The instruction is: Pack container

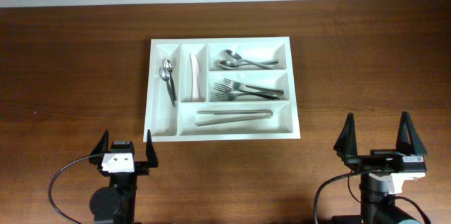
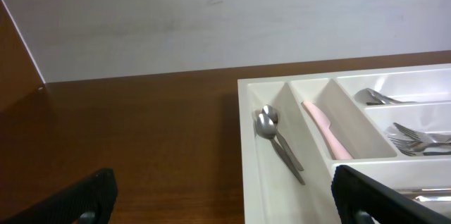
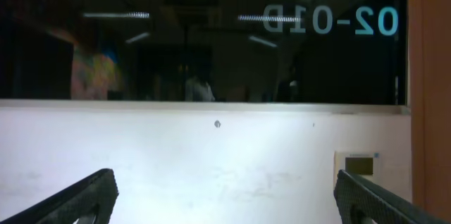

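The white cutlery tray (image 1: 291, 83) lies in the middle of the wooden table. Its left upright slot holds spoons (image 1: 168, 77), the second a pale pink-handled knife (image 1: 194, 76). The right rows hold spoons (image 1: 239, 60), forks (image 1: 243, 90) and tongs (image 1: 234, 116). My left gripper (image 1: 125, 148) is open and empty just in front of the tray's front left corner. My right gripper (image 1: 378, 138) is open and empty at the front right, apart from the tray. The left wrist view shows the tray (image 2: 248, 153), spoons (image 2: 276, 138) and knife (image 2: 325, 128).
The right wrist view shows only a white wall, a small wall panel (image 3: 358, 163) and a dark window above. A white wall runs along the table's far edge (image 1: 225, 0). Bare wood lies to the left and right of the tray.
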{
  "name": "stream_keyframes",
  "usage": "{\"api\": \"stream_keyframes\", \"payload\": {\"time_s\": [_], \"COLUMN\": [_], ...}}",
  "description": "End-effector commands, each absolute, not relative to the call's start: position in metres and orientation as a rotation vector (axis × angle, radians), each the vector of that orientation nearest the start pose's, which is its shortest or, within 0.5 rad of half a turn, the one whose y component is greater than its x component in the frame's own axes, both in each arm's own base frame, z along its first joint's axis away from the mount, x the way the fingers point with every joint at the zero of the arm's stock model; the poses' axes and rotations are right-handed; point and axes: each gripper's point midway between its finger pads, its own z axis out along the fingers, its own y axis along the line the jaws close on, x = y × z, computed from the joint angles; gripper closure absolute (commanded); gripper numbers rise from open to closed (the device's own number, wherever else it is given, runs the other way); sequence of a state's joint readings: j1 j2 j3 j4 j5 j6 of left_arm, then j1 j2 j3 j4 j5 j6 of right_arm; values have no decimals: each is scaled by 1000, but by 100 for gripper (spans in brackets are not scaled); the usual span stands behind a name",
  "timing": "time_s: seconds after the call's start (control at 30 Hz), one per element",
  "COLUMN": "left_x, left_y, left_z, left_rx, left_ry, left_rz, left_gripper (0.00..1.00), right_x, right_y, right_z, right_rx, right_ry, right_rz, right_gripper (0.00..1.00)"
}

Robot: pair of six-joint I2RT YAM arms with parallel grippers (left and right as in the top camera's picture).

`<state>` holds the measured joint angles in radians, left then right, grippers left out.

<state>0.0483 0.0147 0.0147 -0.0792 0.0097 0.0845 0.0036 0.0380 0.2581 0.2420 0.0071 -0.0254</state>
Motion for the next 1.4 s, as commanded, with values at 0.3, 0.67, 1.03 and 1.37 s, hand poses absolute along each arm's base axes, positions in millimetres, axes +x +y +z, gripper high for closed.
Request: {"api": "stream_keyframes", "payload": {"time_s": [0.3, 0.67, 1.03, 1.37], "left_x": [246, 246, 246, 246], "left_y": [14, 14, 14, 14], "left_z": [156, 156, 156, 156], "left_rx": [14, 14, 14, 14], "left_ry": [1650, 1650, 1650, 1650], "left_rz": [97, 97, 97, 97], "left_gripper": [1, 1, 1, 1], "right_x": [200, 227, 240, 246], "right_y": [2, 9, 15, 15], "right_z": [339, 275, 231, 174], "right_rx": [-10, -48, -75, -74], "right_ry": [1066, 1201, 1339, 1571], "right_rz": [-2, 23, 45, 54], "right_gripper": [1, 1, 1, 1]}}
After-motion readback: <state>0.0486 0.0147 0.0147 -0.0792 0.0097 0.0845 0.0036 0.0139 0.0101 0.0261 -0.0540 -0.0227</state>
